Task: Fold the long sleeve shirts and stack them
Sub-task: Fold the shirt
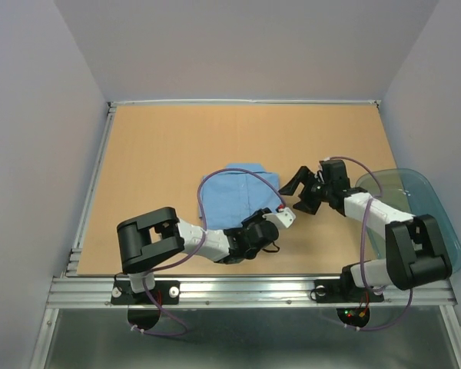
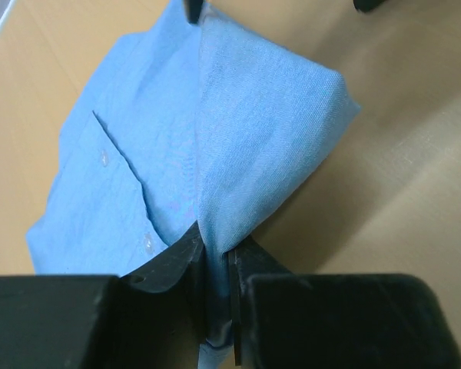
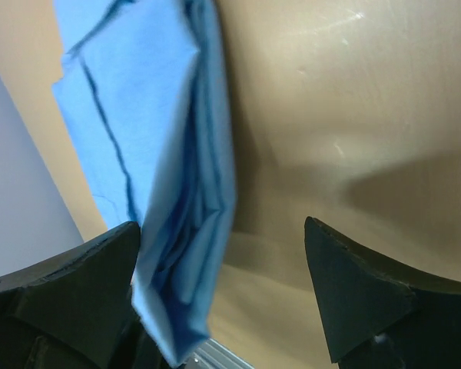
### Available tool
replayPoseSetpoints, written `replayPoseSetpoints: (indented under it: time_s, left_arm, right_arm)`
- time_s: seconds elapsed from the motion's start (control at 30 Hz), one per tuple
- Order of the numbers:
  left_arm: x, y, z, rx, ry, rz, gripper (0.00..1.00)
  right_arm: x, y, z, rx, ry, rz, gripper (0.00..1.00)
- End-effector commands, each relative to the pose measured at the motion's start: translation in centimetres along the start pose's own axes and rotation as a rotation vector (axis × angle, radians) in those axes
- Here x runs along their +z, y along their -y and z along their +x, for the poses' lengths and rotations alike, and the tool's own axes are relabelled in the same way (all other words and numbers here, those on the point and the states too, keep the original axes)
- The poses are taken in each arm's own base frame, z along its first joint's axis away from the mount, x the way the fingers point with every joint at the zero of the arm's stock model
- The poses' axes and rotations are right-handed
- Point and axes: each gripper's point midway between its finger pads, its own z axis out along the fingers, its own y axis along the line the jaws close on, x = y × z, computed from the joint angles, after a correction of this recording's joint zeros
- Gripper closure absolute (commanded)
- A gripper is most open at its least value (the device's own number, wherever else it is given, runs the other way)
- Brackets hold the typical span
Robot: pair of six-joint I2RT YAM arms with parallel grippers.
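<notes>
The light blue shirt (image 1: 234, 188) lies partly folded near the middle of the wooden table (image 1: 154, 154), with one edge lifted up; the left gripper (image 2: 217, 257) is closed tight on that lifted edge, pinching a fold of cloth between its two black fingers; the right gripper (image 1: 298, 194) has its fingers spread wide and holds nothing, though in its own camera the shirt hangs just beside one finger (image 3: 69, 296).

The shirt looks thin, soft and light; it will likely droop wherever it is not held, and it may slip out of a small pinch. A good place to grab is a folded edge or a corner, where there are a few layers to squeeze, not the flat middle; the buttons (image 2: 148, 241) are small and hard, so best not to pinch them.

Some things are hard to see; the sleeves and collar are hidden in the folds; from above, the left arm covers the near edge of the shirt; the teal plastic tub (image 1: 438, 231) is partly behind the right arm, and I cannot tell if anything is in it; only one shirt shows.
</notes>
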Motion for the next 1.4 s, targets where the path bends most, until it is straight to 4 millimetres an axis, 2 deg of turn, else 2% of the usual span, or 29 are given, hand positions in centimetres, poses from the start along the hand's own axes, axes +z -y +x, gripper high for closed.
replayPoseSetpoints:
  time_s: [0.0,0.27,0.43,0.63,0.93,1.13,1.17,1.23,1.27,1.33,1.37]
  left_arm:
    - [-1.1,-1.2,-1.7,-0.09,0.037,-0.025,0.8]
    - [-1.6,-0.4,-2.0,-0.095,0.034,0.011,0.8]
    - [-1.8,-0.2,-2.1,-0.098,0.033,0.005,0.8]
    - [-2.0,-0.2,-3.0,-0.123,0.049,0.006,0.8]
    - [-2.7,-0.3,-3.1,-0.137,0.059,0.0,0.8]
    - [-2.8,-0.3,-3.0,-0.138,0.055,0.001,0.8]
    - [-2.8,-0.3,-3.0,-0.138,0.054,0.002,0.8]
    - [-2.8,-0.1,-2.9,-0.132,0.047,0.003,0.8]
    - [-2.8,-0.1,-2.9,-0.133,0.043,0.002,0.79]
    - [-2.9,-0.2,-2.8,-0.134,0.021,-0.005,0.76]
    - [-2.9,-0.3,-2.8,-0.149,0.015,-0.006,0.74]
  right_arm:
    - [0.9,-1.1,-0.1,0.029,-0.061,-0.039,0.07]
    - [2.1,-3.2,-0.5,0.057,-0.09,-0.164,0.06]
    - [3.1,-3.6,-0.4,0.08,-0.123,-0.194,0.06]
    - [5.6,-2.1,2.3,0.106,-0.235,-0.177,0.07]
    - [8.1,-2.7,4.6,0.073,-0.303,-0.219,0.2]
    - [8.5,-2.6,4.6,0.036,-0.294,-0.232,0.37]
    - [8.4,-2.7,4.6,0.026,-0.292,-0.236,0.45]
    - [8.0,-3.2,4.3,0.008,-0.276,-0.248,0.53]
    - [7.8,-3.3,4.3,0.0,-0.272,-0.254,0.65]
    - [7.1,-4.2,3.9,-0.02,-0.253,-0.276,0.77]
    - [6.9,-4.3,3.7,-0.028,-0.241,-0.278,0.9]
